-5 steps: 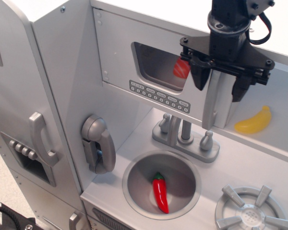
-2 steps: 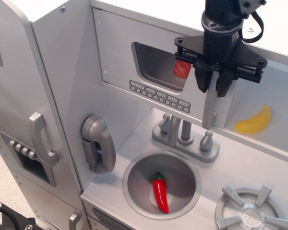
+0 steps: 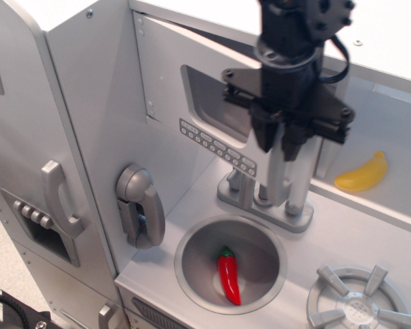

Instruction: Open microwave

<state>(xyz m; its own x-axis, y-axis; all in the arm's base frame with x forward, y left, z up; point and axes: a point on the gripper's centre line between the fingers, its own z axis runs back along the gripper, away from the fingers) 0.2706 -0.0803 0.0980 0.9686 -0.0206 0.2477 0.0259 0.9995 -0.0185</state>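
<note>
The microwave's grey flat door (image 3: 171, 89) has a rectangular window (image 3: 209, 99), a row of small buttons (image 3: 216, 146) and a long vertical silver bar handle (image 3: 277, 171). The door stands swung partly out on its left hinge, its right edge away from the compartment. My black gripper (image 3: 279, 140) hangs from above and is shut on the upper part of the handle.
A yellow banana (image 3: 362, 173) lies on the shelf to the right. Below are a silver faucet (image 3: 260, 199), a round sink (image 3: 231, 264) with a red chili pepper (image 3: 228, 274), and a burner (image 3: 356, 301). A toy phone (image 3: 140, 205) and the fridge door handle (image 3: 58, 199) are at left.
My gripper closed on the bar handle and moved left and toward the camera, swinging the door from shut to partly open. The red item behind the window is hidden now.
</note>
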